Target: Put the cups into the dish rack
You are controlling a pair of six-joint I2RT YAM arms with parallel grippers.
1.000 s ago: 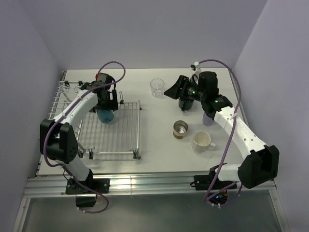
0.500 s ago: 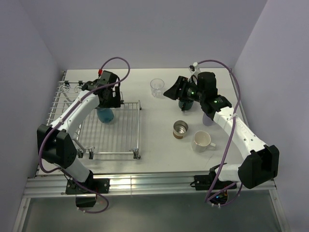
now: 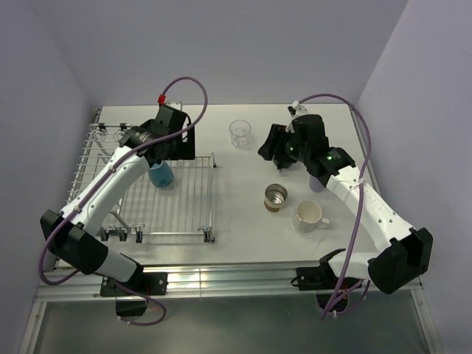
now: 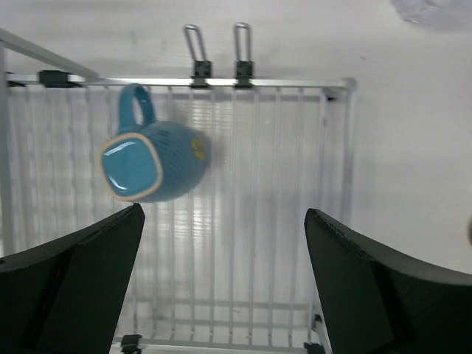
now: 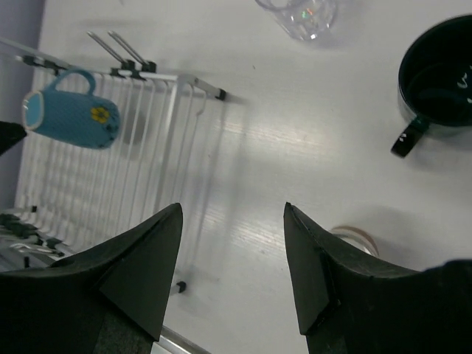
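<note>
At the 9 o'clock side of the table [image 3: 243, 243], the dish rack [image 3: 184, 206] carries the light blue mug [image 3: 161, 175] near its 12 o'clock edge. The left gripper [image 4: 224, 212] hangs above the rack wires — fingers spread wide, nothing between. The right gripper [image 5: 232, 208] is likewise agape and empty, with the dark teal mug [image 5: 439, 74] at its 2 o'clock and the clear glass tumbler [image 5: 299, 15] at 12, both on the table.

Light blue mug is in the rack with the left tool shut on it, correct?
No. The light blue mug is in the dish rack, but the left tool is open and apart from it, fingers spread wide; the left wrist view shows it.
</note>
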